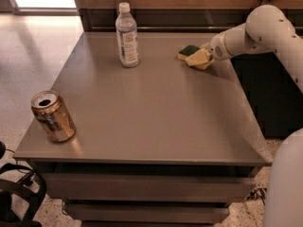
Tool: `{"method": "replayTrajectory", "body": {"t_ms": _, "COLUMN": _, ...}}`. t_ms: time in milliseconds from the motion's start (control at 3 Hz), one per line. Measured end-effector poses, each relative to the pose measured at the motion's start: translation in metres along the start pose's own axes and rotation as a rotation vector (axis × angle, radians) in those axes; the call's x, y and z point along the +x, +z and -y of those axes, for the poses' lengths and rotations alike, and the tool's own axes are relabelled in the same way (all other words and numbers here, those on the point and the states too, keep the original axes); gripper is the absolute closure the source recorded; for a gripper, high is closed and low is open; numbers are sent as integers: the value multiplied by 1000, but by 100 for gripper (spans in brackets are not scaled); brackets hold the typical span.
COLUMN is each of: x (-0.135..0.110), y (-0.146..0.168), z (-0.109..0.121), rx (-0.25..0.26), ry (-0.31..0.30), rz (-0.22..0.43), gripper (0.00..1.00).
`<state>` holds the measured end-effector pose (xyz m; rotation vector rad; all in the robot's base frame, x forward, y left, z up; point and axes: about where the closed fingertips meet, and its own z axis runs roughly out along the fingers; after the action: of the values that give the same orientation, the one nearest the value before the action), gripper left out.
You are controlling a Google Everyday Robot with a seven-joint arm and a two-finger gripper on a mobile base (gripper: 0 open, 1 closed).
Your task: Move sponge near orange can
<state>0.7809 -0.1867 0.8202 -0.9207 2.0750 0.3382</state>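
Observation:
The sponge (188, 51), dark green on top with a pale yellow base, lies on the grey table (156, 103) at the far right. My gripper (199, 59), with yellowish foam fingers, is at the sponge's right side, low over the table and touching or nearly touching it. The white arm reaches in from the right. The orange can (52, 116), golden and shiny with an open silver top, stands at the table's near left corner, far from the sponge.
A clear plastic bottle (127, 36) with a white cap stands at the far middle of the table. A wooden wall panel runs behind. Black cables lie on the floor at the bottom left. The robot's white body is at the bottom right.

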Motion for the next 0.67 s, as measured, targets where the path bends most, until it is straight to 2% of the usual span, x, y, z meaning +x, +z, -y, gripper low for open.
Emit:
{"method": "replayTrajectory", "body": {"t_ms": 333, "x": -1, "y": -2, "z": -2, "rx": -1, "ry": -5, "rz": 2, "gripper": 100}}
{"method": "replayTrajectory", "body": {"t_ms": 667, "x": -15, "y": -36, "z": -38, "rx": -10, "ry": -80, "rz": 35, "gripper": 100}}
